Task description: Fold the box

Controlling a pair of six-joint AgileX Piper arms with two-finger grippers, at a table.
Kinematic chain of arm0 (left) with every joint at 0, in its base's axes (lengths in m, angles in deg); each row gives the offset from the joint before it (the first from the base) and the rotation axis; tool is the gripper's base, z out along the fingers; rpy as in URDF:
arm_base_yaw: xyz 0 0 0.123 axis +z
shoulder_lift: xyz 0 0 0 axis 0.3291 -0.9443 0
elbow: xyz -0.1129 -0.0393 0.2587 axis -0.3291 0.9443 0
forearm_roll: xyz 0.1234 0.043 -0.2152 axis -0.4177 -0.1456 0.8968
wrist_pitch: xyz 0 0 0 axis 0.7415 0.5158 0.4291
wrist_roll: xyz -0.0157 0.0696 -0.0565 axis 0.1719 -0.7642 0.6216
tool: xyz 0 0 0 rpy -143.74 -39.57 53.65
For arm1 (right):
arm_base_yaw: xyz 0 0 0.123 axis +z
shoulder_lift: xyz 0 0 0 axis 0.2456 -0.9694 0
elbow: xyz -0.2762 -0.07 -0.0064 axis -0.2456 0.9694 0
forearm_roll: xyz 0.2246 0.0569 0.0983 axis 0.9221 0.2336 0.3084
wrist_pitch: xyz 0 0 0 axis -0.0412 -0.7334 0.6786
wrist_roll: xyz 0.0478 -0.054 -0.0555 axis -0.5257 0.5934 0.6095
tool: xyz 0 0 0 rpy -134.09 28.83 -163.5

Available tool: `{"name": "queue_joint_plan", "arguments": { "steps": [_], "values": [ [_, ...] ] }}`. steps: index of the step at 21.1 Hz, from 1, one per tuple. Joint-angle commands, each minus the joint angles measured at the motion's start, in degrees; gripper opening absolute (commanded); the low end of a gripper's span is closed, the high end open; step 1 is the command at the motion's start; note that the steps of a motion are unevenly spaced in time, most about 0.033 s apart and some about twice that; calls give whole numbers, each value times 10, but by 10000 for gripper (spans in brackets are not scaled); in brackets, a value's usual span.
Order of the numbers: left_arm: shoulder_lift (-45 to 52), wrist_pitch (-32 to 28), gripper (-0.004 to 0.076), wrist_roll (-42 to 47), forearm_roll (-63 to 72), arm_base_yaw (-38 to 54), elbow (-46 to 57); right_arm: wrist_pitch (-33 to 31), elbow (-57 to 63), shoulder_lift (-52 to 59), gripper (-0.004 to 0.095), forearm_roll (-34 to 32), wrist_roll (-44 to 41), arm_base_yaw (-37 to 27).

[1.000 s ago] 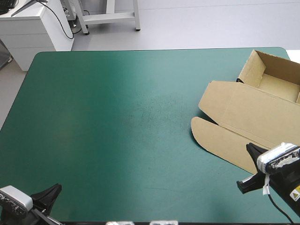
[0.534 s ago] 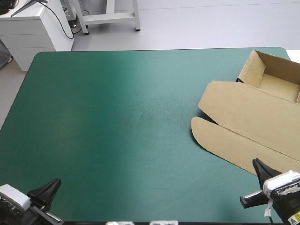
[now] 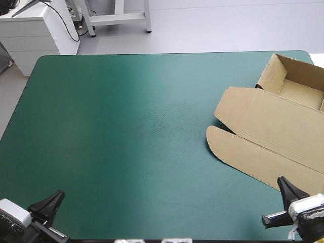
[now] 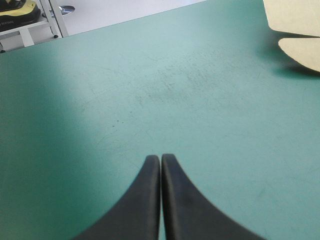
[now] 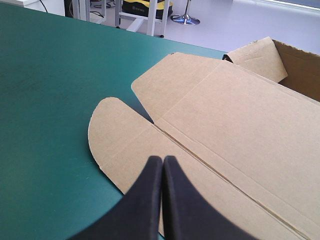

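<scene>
Left gripper [image 4: 160,158]: at the tabletop's near left corner; two smooth black fins pressed together into one pointed arch, nothing between them, bare cover ahead.
Fingers [image 4: 145,200]: matte black, broad at the base, curving in to narrow tips.
Cover [image 3: 116,101]: teal-green, smooth and flat, corners rounded; faint scuffs and dark specks mark its middle.
Box [image 3: 268,126]: brown board, plain and matte, lying along the tabletop's right edge from the far right corner toward the near one; it runs out of the high view at the right.
Tray [image 3: 276,76]: the box's far part, walls raised, open on top, in the far right corner.
Lid [image 3: 283,121]: a broad sheet lying flat, crossed by straight crease lines.
Flap [image 3: 228,147]: rounded, tongue-shaped, lying flat at the lid's left side, nearest the tabletop's middle.
Right gripper [image 5: 162,160]: at the near right corner; black fins closed tip to tip, gripping nothing; tips over the lid's near edge, beside the rounded flap. Whether they touch the board cannot be told.
</scene>
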Motion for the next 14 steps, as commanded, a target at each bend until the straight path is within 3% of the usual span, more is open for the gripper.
{"name": "queue_joint_plan", "arguments": {
  "steps": [1, 14],
  "values": [
    [3, -49, -8, 1, 1, -4, -13, 37, -15, -7, -16, -5, -4, 1],
    [3, -50, -8, 1, 1, -4, -13, 24, -15, -7, -16, -5, -8, 1]
  ]
}}
